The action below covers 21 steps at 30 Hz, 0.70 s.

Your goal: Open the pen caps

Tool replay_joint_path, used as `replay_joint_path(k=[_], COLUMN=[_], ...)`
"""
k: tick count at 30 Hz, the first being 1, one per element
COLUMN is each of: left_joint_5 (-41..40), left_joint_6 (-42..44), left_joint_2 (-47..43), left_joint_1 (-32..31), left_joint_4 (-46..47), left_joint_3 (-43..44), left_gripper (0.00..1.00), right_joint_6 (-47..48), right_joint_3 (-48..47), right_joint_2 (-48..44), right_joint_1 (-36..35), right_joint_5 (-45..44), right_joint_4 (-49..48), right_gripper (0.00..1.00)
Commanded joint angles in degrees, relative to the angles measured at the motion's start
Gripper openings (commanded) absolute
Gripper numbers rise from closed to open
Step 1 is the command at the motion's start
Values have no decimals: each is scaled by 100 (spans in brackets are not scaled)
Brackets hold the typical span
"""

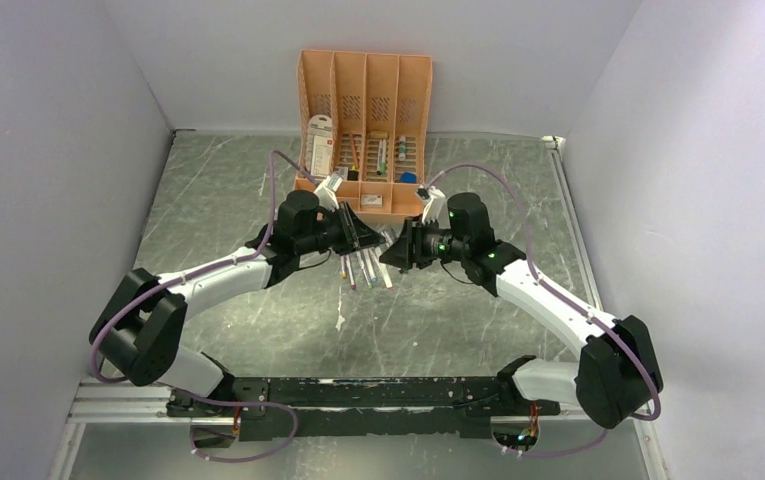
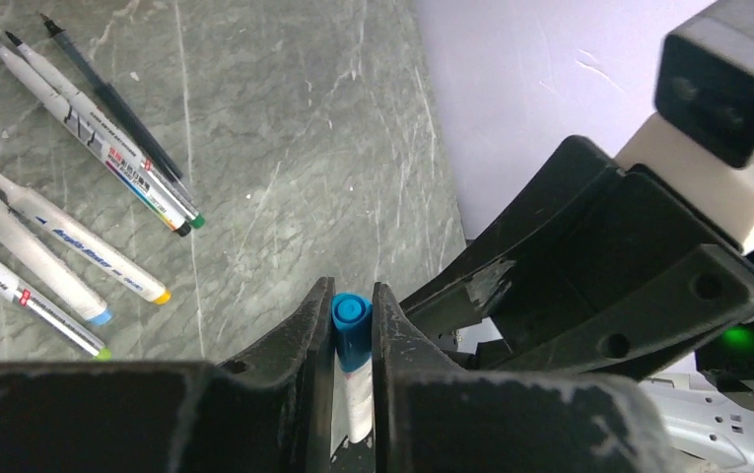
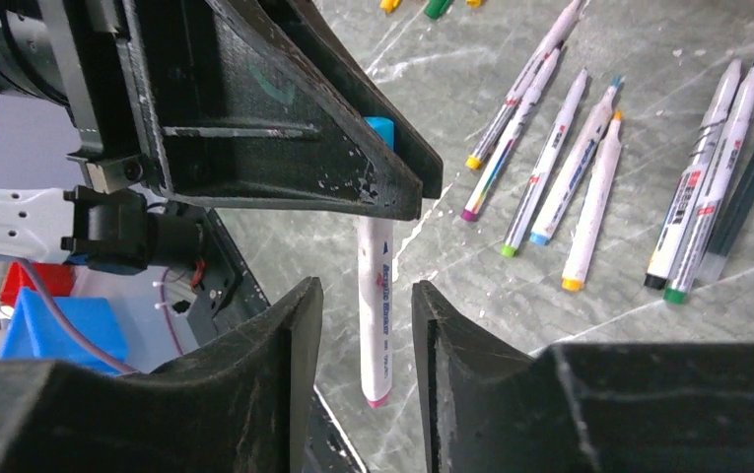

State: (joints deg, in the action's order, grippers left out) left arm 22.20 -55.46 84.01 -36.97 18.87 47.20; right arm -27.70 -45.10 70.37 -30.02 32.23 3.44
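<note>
The blue pen cap (image 2: 350,320), lower centre of the left wrist view, is clamped with its pen (image 3: 376,296) by the left gripper (image 2: 353,305); the right gripper (image 3: 366,296) is held open, the pen framed between its fingers (image 3: 264,374)

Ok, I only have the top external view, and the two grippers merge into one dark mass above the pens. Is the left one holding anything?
Observer: Yes. The left gripper is shut on a pen, which hangs down from its fingertips.
Operator: Which end is it gripping?
Observer: The capped end. A blue cap sits between its fingertips.
Operator: And the right one?
Observer: The right gripper is open. The pen's barrel shows between its fingers with a gap on each side.
</note>
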Motion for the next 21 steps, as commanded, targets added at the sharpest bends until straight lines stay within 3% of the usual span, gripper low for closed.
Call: replay_joint_path(k=[1, 5, 16, 21], left_joint_5=[-32, 46, 61, -58], left_joint_6=[193, 150, 50, 66], left_joint_2=[-96, -98, -165, -178], left_joint_1=[-19, -19, -14, -21], left_joint_4=[-153, -112, -36, -18], left_joint_3=[226, 292, 264, 214], left_gripper=[15, 14, 13, 13], right_joint_6=[1, -72, -95, -112], right_joint_3=[-239, -276, -244, -238], right_joint_2=[151, 287, 460, 459], right_joint_1=[-12, -35, -135, -195], right_joint_5=[-3, 32, -37, 16], right_joint_4=[-99, -253, -371, -397], right_gripper=[41, 47, 46, 19])
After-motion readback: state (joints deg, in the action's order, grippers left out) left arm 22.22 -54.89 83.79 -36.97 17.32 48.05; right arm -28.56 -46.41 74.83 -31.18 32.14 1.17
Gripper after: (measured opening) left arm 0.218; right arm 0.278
